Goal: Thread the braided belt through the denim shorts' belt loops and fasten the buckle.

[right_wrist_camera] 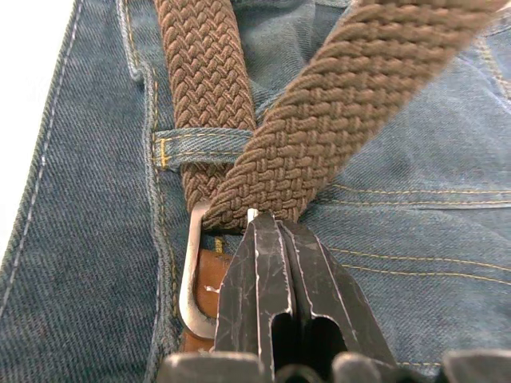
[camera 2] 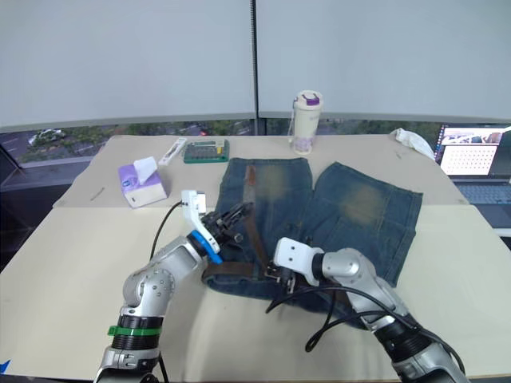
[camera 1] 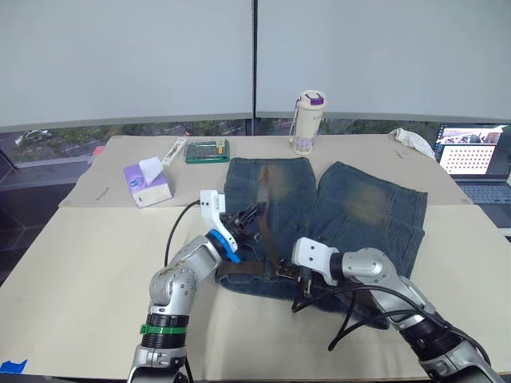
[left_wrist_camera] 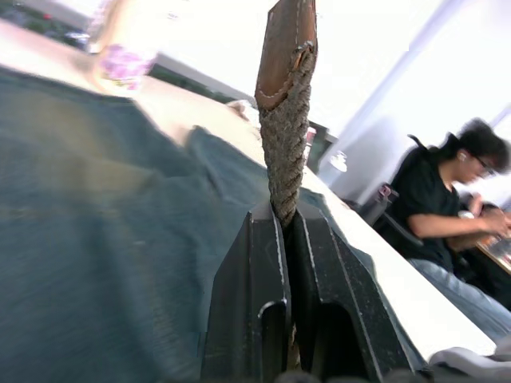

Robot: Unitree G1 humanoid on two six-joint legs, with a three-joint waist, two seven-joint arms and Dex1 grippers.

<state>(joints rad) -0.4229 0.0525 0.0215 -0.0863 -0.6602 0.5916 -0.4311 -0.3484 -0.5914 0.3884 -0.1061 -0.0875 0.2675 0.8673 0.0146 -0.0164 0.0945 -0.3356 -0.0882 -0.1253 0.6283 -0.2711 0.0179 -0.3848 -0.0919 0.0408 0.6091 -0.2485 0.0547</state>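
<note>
Across the waistband, braided belt (right_wrist_camera: pixel 209 88) lies.

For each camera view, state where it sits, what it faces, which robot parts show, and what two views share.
Head eyes: look forward and down over both arms at the denim shorts on the table.
Left wrist: looks along the left gripper, shut on the braided belt tip; a seated person beyond.
Right wrist: looks along the right gripper, shut at the buckle, near a belt loop.
Shared: belt and shorts.
</note>
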